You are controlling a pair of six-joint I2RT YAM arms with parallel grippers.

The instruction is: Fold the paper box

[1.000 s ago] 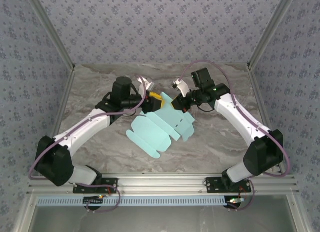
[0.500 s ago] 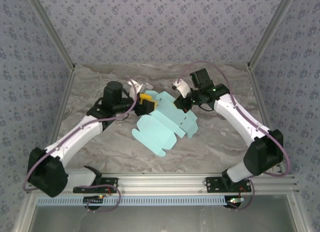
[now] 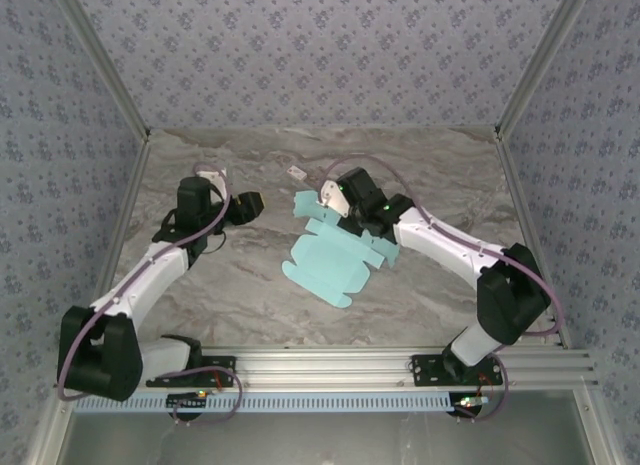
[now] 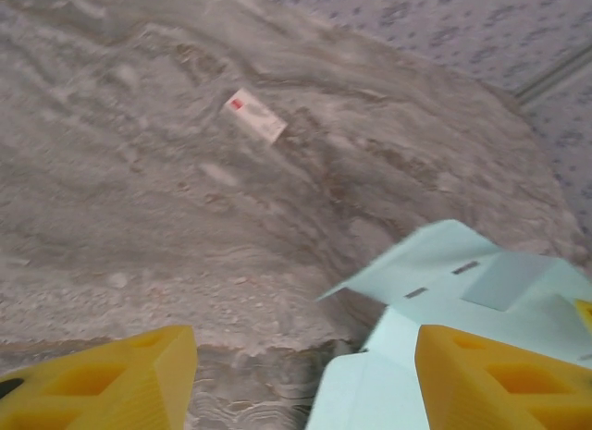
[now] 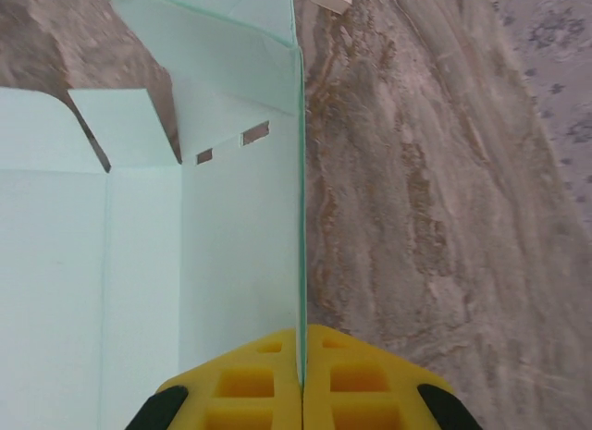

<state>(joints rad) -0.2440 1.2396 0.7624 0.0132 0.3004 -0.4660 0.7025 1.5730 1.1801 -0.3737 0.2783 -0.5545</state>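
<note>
**Right claw pinching the box sheet, left claw open and clear of it**

Right claw (image 5: 302, 356) is closed on one thin edge of the paper box (image 5: 185, 245); the card runs edge-on straight between the two yellow fingers (image 5: 370, 379), no gap showing. Left claw (image 4: 301, 356) stands open with nothing between the fingers, just table and a corner of the pale blue card (image 4: 444, 291) off to its right side.

From above, the box (image 3: 335, 260) is a mostly flat cut-out sheet in the middle of the table (image 3: 430, 305), not yet a box, rounded flaps spread toward the near side, far edge lifted under the right claw (image 3: 340, 200). Small white tag (image 3: 296, 171) lies on the table beyond the sheet, apart from it.

Risks, my read:
- single pinch on thin card: pulling or twisting could crease or tear it at the fingers
- only one claw holds the sheet, so the rest can drag or swing on the smooth table instead of folding on the score line
- raised panel may spring flat if let go before a tab is tucked in a slit
- left claw (image 3: 250, 203) coming in low could shove the sheet rather than catch a flap

Pose: right arm reaches from the near right base, elbow out right, forearm angled in to the centre, wrist over the sheet's far edge. Left arm stretches up the left side, wrist turned right toward the sheet, well apart from it
</note>
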